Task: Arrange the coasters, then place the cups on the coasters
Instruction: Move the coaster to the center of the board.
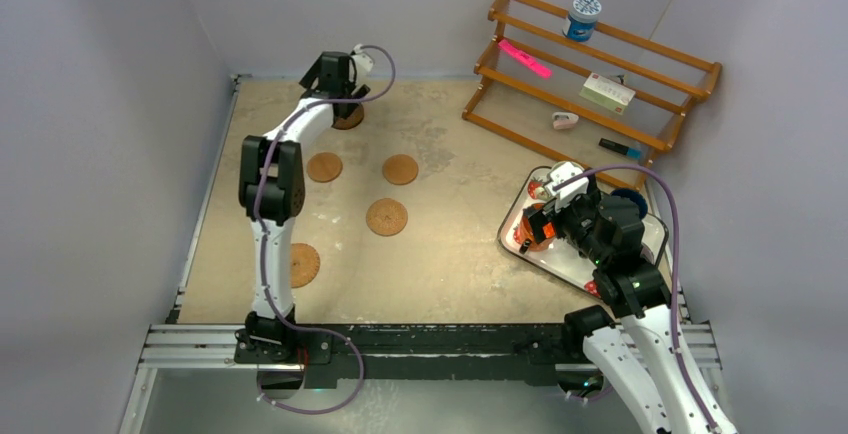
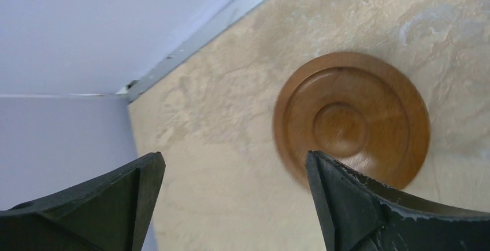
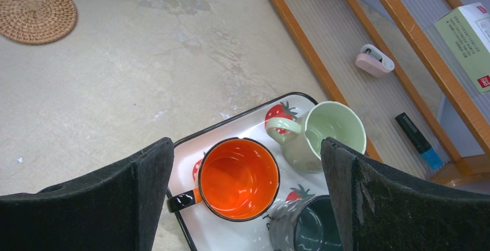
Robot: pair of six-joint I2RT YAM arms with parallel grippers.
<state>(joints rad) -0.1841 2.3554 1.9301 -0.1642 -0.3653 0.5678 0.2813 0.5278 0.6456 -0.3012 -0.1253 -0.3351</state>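
Biggest risk at the tray (image 3: 245,125): with the right claw (image 3: 247,147) spread wide and holding nothing above the orange cup (image 3: 238,178), could clip the pale green cup (image 3: 329,129) or the dark cup (image 3: 312,228) crowded beside it on the way down. Could also snag the handle and skid the whole tray on a sideways pull.

Lesser risk in the far left corner: with the left claw (image 2: 231,164) likewise gaping and empty over the dark wooden coaster (image 2: 352,121), could scrape fingertips on the worktop (image 1: 450,254) trying to pinch so flat a disc, or shove it against the wall. Probably not touching it, though hard to judge from the slightly blurred wrist view.

Not yet paired with any cup: the cork coasters (image 1: 386,217), four of them, scattered loosely over the left half, well apart from the tray on the right.

Around it all, closed in by plain pale walls (image 1: 100,104). Underfoot, so to speak, a mottled beige surface, patchy and scuffed. At the far right, a wooden rack (image 1: 590,64) with a blue-and-white tub (image 1: 581,17) and a few small oddments.
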